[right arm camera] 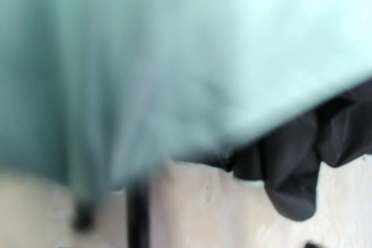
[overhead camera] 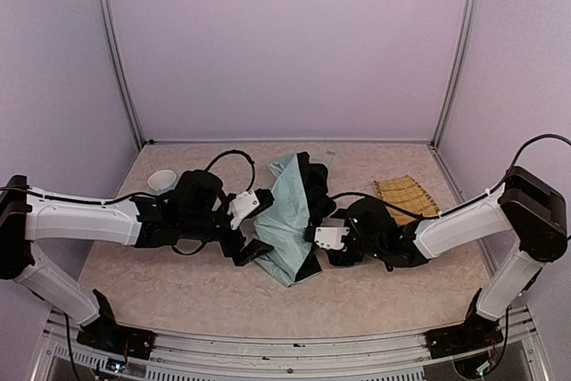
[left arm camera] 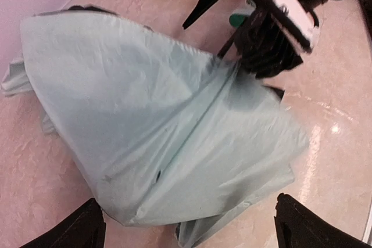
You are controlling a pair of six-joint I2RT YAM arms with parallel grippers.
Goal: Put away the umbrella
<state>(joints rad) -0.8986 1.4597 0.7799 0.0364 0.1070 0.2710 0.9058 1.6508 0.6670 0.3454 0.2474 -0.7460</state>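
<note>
Lying crumpled on the bench, the umbrella sits between the two pincers, its mint fabric on top and black folds showing at the edges. The left pincer has its fingers wide apart, just before the near edge of the fabric, and holds nothing. The right pincer is at the opposite edge, its fingers also apart. A pale blue cup stands beyond the left pincer and a straw tray beyond the right one, both well apart from them.
</note>
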